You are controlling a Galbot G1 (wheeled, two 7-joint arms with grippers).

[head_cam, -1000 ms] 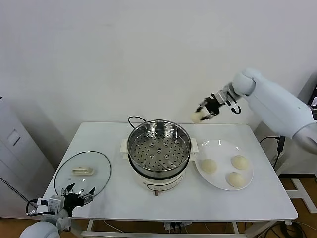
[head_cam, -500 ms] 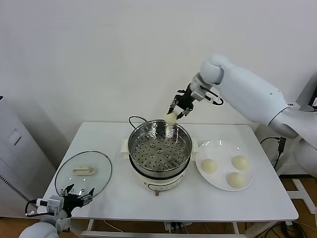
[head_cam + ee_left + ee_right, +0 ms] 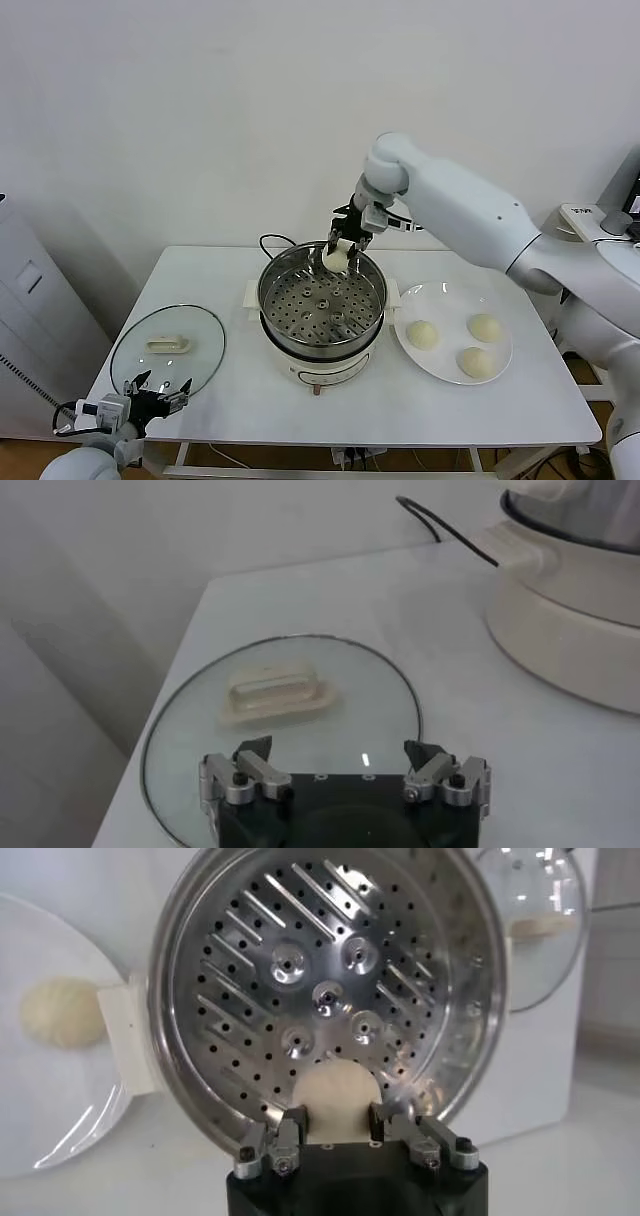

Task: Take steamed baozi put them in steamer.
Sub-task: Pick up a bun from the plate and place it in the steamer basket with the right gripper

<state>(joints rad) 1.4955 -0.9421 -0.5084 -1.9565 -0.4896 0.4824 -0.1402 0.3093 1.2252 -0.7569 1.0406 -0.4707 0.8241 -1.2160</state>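
Right gripper (image 3: 341, 247) clamped on a baozi (image 3: 335, 259), hovering over steamer (image 3: 321, 300) rim at 12 o'clock. Three baozi (image 3: 422, 334) on plate (image 3: 452, 290) at 3 o'clock. Left gripper (image 3: 152, 392) spread wide, parked by lid (image 3: 167, 346).

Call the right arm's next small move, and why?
Probably lower straight down, then release. The right gripper is shut on a baozi held over the far rim of the steamer; the wrist view shows the bun above the bare perforated tray, near its edge. Three buns wait on the plate. The left gripper is parked, open, by the lid.
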